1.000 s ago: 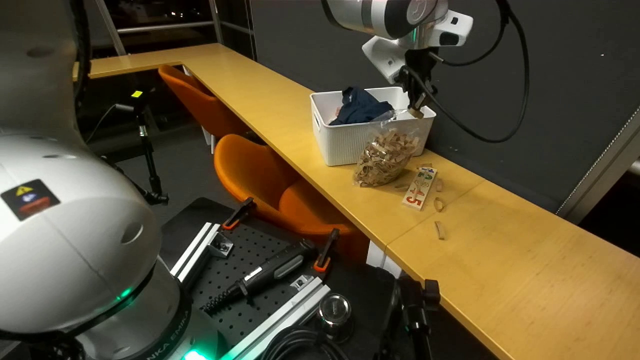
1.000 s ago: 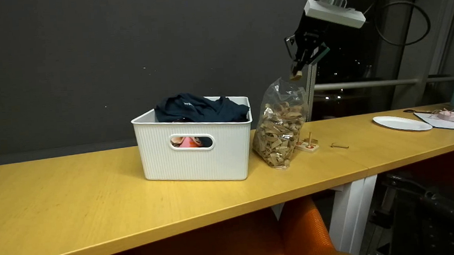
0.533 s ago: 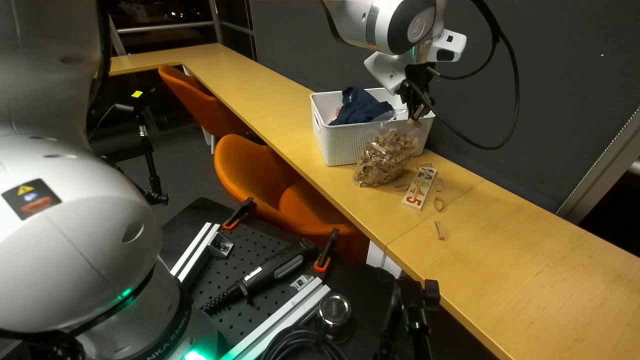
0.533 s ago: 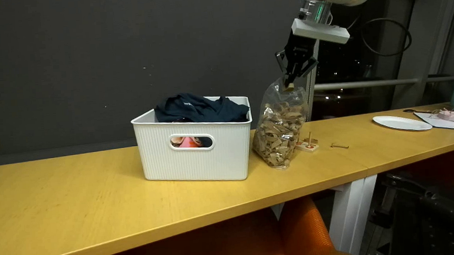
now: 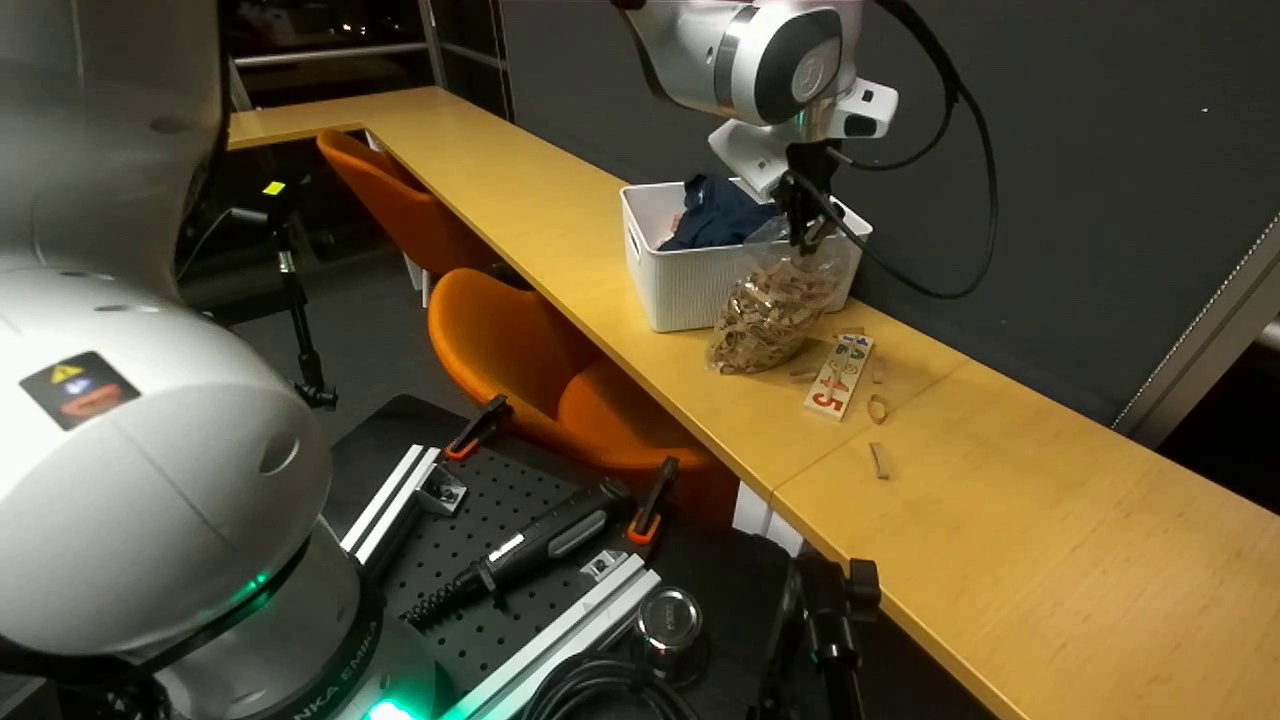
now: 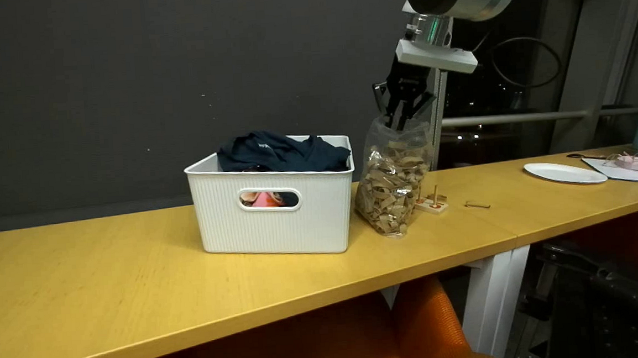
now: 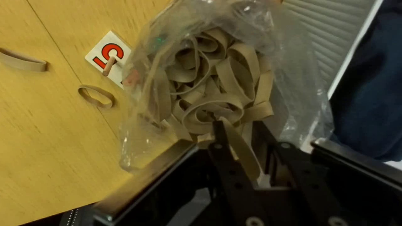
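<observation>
A dark grey wall (image 6: 98, 93) backs a long, yellowish wooden desk (image 6: 81, 282) (a thin seam (image 5: 840, 446) crosses its top), with a white leg (image 6: 495, 301) beneath. Two orange chairs (image 5: 500, 335) stand along its edge over a grey floor (image 5: 385, 350). A metal rail (image 6: 514, 118) crosses the window (image 6: 479, 89), which shows nearly black.

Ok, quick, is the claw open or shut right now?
Claw: open a little, at the mouth of the plastic bag; a tan band shows between its fingers, but I can't tell if they touch it.
</observation>
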{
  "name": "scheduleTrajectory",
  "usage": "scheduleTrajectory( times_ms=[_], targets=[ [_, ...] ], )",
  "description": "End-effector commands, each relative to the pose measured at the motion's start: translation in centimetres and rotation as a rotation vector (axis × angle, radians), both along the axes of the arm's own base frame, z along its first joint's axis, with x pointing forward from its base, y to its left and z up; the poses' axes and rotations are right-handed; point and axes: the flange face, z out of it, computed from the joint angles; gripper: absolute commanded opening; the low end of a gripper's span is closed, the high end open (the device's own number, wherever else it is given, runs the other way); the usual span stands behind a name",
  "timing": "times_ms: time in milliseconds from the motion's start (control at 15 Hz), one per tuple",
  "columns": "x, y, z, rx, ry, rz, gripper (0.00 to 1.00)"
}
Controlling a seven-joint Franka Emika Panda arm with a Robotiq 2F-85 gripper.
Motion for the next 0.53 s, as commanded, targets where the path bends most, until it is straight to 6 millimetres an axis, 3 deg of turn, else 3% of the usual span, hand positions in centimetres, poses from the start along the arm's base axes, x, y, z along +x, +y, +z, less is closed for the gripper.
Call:
scheduleTrajectory(
  times_ms=[0, 333, 467],
  targets=[
    [-0.1, 0.8, 0.0, 0.007, 0.008, 0.01, 0.6],
    [-3.3, 1.5, 1.8, -0.004, -0.027, 0.007, 0.96],
    [-5.7, 2.1, 2.5, -0.017, -0.062, 0.017, 1.0]
  ],
)
